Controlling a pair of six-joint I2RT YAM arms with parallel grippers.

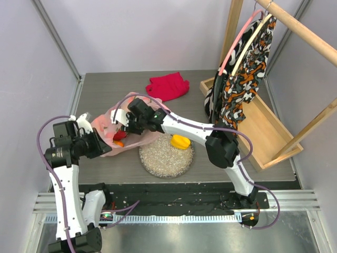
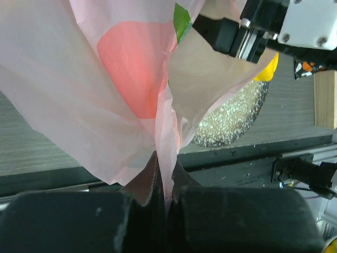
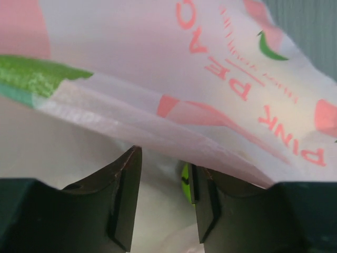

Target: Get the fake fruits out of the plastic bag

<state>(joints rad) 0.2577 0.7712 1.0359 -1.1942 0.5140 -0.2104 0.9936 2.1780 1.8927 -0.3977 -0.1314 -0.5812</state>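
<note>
The pale pink plastic bag (image 1: 111,122) lies at the table's left. My left gripper (image 1: 101,145) is shut on a gathered fold of the bag (image 2: 167,158), seen pinched in the left wrist view. Apart and unclamped, the jaws of my right gripper (image 1: 126,124) reach into the bag's mouth, with printed film (image 3: 221,79) draped over the fingers (image 3: 126,195). A sliver of bright green fruit (image 3: 185,175) shows beside the right finger. Red and orange fruits (image 1: 120,138) show inside the bag. One yellow fruit (image 1: 180,142) rests on the glittery plate (image 1: 160,158).
A folded red cloth (image 1: 167,86) lies at the back centre. A wooden rack base (image 1: 263,132) with a patterned garment on a hanger (image 1: 242,79) stands at the right. The plate (image 2: 231,118) sits just right of the bag.
</note>
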